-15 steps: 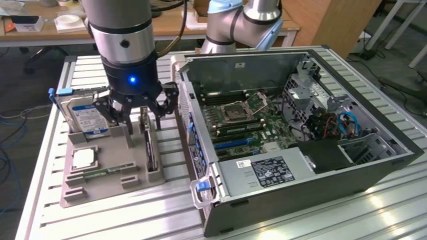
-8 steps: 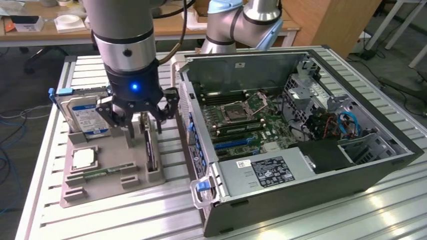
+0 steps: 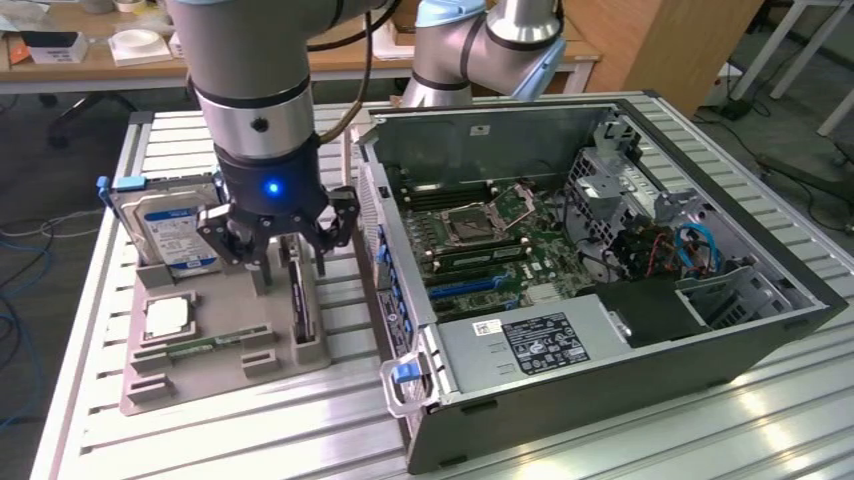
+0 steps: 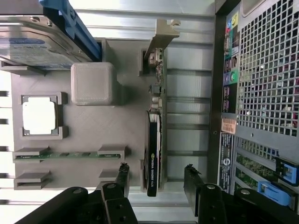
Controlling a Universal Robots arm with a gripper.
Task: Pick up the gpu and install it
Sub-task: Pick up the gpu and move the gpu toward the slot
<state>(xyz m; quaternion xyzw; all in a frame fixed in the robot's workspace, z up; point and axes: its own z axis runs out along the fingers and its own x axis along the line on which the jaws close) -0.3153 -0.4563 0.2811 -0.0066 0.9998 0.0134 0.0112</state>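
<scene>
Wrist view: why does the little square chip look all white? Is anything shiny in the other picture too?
In the wrist view, light bounces off the metal lid of the chip, so it glares plain white; in the exterior view the chip is bright too, the slats of the table gleam beside the computer case, and a small blue light glows on the arm.

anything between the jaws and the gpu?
Nothing. Wrist view: gripper open, only bare tray and table show between each jaw and the gpu.
</scene>
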